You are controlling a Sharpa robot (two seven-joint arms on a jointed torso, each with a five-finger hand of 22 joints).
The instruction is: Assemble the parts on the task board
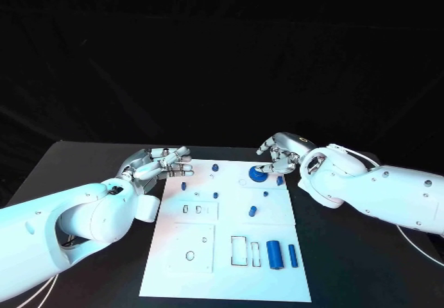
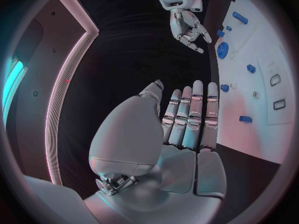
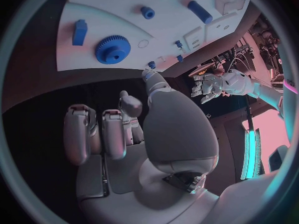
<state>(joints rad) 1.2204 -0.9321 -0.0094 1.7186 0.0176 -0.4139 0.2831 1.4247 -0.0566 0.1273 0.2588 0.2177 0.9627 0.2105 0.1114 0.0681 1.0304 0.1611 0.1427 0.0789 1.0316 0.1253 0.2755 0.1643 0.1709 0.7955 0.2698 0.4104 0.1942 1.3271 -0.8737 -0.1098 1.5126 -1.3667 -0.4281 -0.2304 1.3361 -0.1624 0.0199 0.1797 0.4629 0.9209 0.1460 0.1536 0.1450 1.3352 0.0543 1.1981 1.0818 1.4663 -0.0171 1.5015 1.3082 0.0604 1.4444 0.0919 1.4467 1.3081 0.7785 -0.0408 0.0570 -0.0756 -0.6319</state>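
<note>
Parts lie scattered on the board (image 1: 226,282), the white plate in the middle of the black tabletop (image 1: 83,192). Look first at the gear (image 1: 258,173), a round blue toothed wheel near the board's far right corner: your right robot hand (image 1: 280,156) hangs just beyond and above it, fingers curled downward toward it. From the right wrist view the gear (image 3: 112,49) sits flat on the board, apart from the fingers (image 3: 77,134), which are bent in with nothing between them, so that hand is clenched on nothing. You cannot tell from the head view whether a fingertip touches the gear.

Your left robot hand (image 1: 157,163) rests at the board's far left edge, fingers straight and together, reaching over the rim and holding nothing; the left wrist view shows the same flat, released hand (image 2: 190,119).

Near the board's near right side you see a large cylinder (image 1: 274,254) and a thin rod (image 1: 293,255) lying side by side, their long axes running from near to far. A short peg (image 1: 251,210) lies in the middle, aligned the same way. Several smaller blue pieces stand or lie toward the far end.
</note>
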